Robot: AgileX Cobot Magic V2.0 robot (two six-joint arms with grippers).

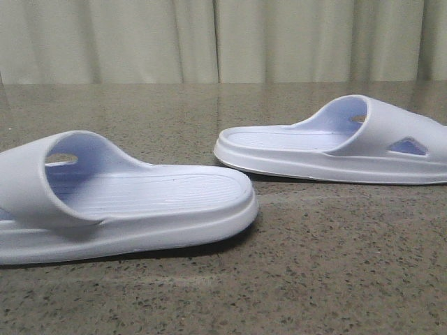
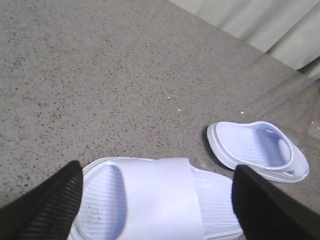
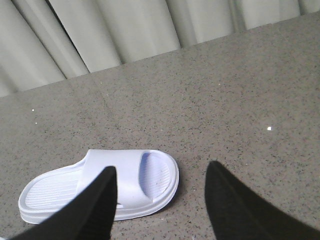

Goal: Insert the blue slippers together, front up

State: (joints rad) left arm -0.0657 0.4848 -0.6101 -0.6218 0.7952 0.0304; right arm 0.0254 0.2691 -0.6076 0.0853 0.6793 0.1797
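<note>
Two pale blue-white slippers lie sole-down and apart on the speckled stone table. The left slipper [image 1: 133, 202] is near, strap at the left. The right slipper [image 1: 335, 143] is farther back, strap at the right. Neither gripper shows in the front view. In the left wrist view my left gripper [image 2: 157, 169] is open, its black fingers [image 2: 45, 207] on either side above the left slipper [image 2: 160, 200], not touching it; the right slipper [image 2: 257, 150] lies beyond. In the right wrist view my right gripper [image 3: 161, 170] is open and empty above the table, the right slipper [image 3: 135, 180] partly behind one finger [image 3: 90, 212].
A pale pleated curtain [image 1: 223, 38] hangs behind the table's far edge and also shows in the right wrist view [image 3: 100, 35]. Bare speckled tabletop [image 1: 335, 265] lies between and in front of the slippers.
</note>
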